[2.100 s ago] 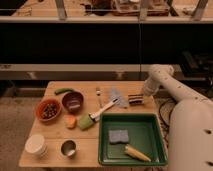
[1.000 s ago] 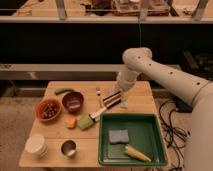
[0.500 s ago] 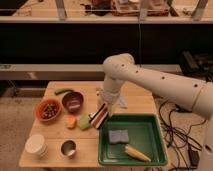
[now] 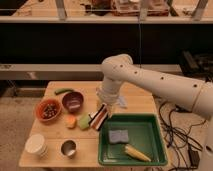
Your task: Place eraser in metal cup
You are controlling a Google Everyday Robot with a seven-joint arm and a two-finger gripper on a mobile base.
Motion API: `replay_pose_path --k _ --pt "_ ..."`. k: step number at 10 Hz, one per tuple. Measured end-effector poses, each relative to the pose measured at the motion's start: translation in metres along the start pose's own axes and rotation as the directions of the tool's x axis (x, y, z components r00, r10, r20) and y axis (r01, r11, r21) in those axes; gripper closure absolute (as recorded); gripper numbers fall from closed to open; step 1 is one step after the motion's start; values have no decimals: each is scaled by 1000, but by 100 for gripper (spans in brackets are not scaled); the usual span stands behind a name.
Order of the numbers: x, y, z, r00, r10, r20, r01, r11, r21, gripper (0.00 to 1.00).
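Observation:
The eraser [image 4: 98,118], a striped dark, red and whitish block, hangs tilted well above the table, left of the green tray. My gripper [image 4: 102,110] comes down from the white arm and is shut on the eraser's upper end. The metal cup [image 4: 68,148], small and shiny, stands upright near the table's front edge, left of and nearer than the gripper, with nothing visible in it.
A green tray [image 4: 150,127] at the right holds a grey sponge [image 4: 119,135] and a yellow item [image 4: 136,153]. A green brush head [image 4: 84,121] and an orange piece [image 4: 71,121] lie beside the eraser. Dark red bowl [image 4: 73,101], orange bowl [image 4: 48,110], white stacked cups [image 4: 37,145] stand at the left.
The arm has swung left from the table's right side, carrying the eraser from behind the tray toward the table's middle and higher.

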Motion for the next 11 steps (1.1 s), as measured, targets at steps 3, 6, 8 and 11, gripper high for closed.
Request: replay_pose_path --k 3,6,8,11 --pt "-22 -20 18 999 43 -26 -44 998 -48 100" --pt "-60 -58 49 997 76 -7 -76 994 -75 100" --pt "-83 -64 68 997 72 18 -69 993 -99 100" --pt "-111 -72 84 999 -11 53 16 995 -98 100"
